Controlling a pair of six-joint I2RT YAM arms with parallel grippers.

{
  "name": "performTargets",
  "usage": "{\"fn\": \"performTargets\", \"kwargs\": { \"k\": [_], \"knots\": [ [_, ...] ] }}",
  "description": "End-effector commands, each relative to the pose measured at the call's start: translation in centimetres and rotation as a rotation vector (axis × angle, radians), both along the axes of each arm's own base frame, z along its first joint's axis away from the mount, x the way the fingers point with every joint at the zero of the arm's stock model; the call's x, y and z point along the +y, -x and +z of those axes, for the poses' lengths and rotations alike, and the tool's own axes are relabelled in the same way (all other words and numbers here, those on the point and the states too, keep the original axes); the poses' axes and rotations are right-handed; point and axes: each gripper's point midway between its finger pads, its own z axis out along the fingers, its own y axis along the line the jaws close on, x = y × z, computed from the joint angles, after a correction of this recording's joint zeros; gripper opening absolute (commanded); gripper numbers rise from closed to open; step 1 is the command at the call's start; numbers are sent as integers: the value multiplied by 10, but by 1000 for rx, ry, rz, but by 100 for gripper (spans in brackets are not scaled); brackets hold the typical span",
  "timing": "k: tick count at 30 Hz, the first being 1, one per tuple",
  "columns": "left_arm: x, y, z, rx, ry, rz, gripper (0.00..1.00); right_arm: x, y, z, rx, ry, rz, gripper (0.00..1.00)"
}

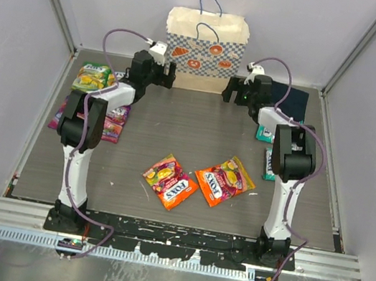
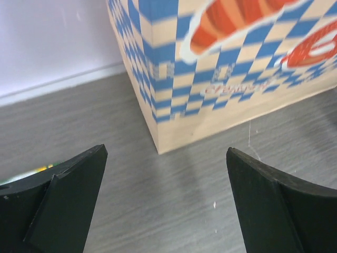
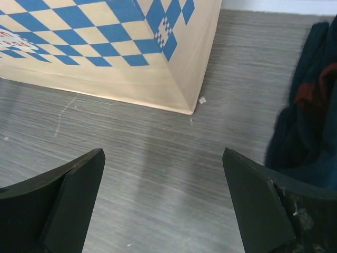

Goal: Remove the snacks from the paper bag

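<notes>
Two orange pouches (image 1: 170, 181) lie mid-worktop (image 1: 176, 124), with more at both sides. Contents of the paper bag (image 1: 203, 52), upright at the rear, cannot be seen. Bag judged light, thin and easily tipped: hold its rim. Pouches glossy, probably slippery. Spread and empty, left tool (image 2: 166, 158) and right tool (image 3: 163, 155) face its lower corners. Dark cloth (image 3: 310, 105) lies beside the right.

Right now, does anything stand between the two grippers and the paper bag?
Nothing visible does. Only bare table separates the open left gripper and the open right gripper from the lower corners of the paper bag. The dark navy cloth lies to the right, outside that path.
</notes>
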Motion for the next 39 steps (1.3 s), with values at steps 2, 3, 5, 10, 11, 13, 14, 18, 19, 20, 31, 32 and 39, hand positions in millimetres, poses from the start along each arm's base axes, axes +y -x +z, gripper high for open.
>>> {"fn": "performTargets", "kwargs": {
  "k": [2,3,5,10,11,13,14,18,19,20,31,32,39],
  "knots": [
    [-7,-31,48,-218,59,-77,98,6,-34,35,-210,81,146,100],
    [-9,-33,47,-218,63,-91,98,6,-39,37,-218,81,155,100],
    [-11,-37,46,-223,70,-117,98,6,-44,36,-231,65,175,99],
    [-21,-38,49,-254,102,-173,98,8,-51,40,-287,1,231,99],
    [-24,-37,50,-259,110,-188,98,10,-51,41,-296,-4,243,99],
    [-29,-36,53,-267,130,-210,98,15,-50,44,-312,-20,274,99],
    [-30,-35,56,-271,141,-217,98,18,-49,46,-325,-32,290,98],
    [-32,-31,57,-276,165,-226,98,28,-45,54,-352,-86,339,98],
    [-33,-30,58,-277,167,-230,98,30,-45,54,-351,-95,348,98],
    [-33,-29,58,-277,169,-231,98,31,-45,54,-349,-103,353,97],
    [-38,-27,64,-279,196,-259,98,43,-40,64,-345,-165,406,94],
    [-39,-26,63,-277,199,-262,98,44,-39,66,-348,-167,410,93],
    [-44,-20,68,-263,249,-285,98,51,-31,71,-347,-180,426,92]
  ]
}}
